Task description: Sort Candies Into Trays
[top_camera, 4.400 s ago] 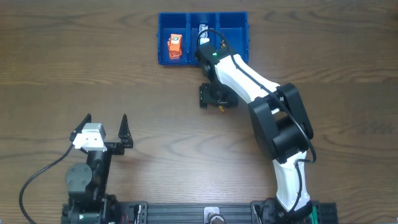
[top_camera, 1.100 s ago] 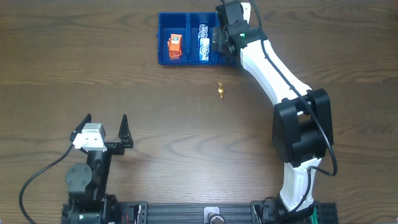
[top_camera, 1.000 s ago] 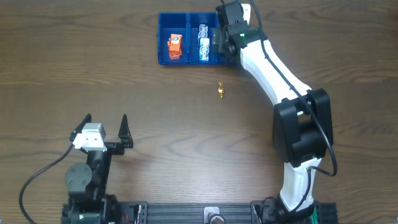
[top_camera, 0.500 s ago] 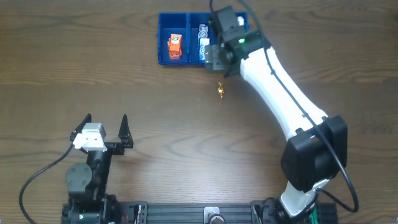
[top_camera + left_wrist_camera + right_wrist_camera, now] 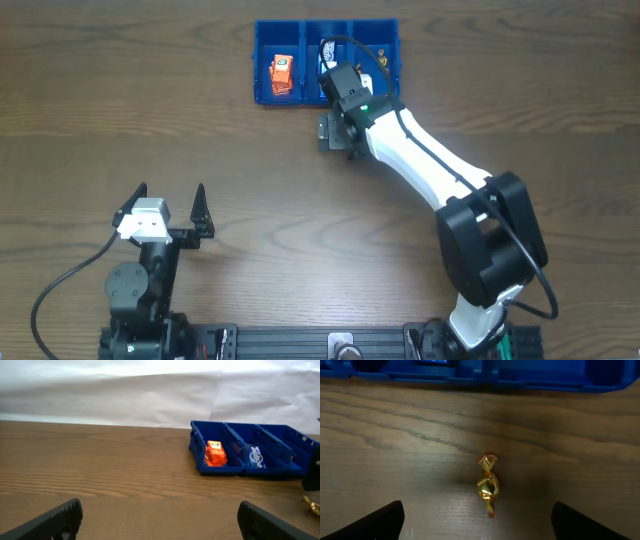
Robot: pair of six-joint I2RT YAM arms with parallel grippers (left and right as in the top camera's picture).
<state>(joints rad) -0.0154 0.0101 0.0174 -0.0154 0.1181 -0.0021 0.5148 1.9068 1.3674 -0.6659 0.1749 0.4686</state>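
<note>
The gold-wrapped candy lies on the bare wooden table, just off the 6 o'clock side of the blue tray and not touching its wall. It lies lengthwise, with one twisted end toward the tray. My right gripper hangs over it with its fingers spread wide. The candy lies on the table below them and neither finger touches it.

The tray has three compartments in a row. An orange candy lies in the one at the 9 o'clock end, and a blue-and-white candy lies in the middle one. Gold-wrapped candy lies in the compartment at the 3 o'clock end.

My left gripper is well apart from all this, at about 7 o'clock from the tray and near its own base. Its fingers are also parted and hold nothing. From that wrist I see the tray across the table, with the gold candy nearer, at the right edge of the view.
</note>
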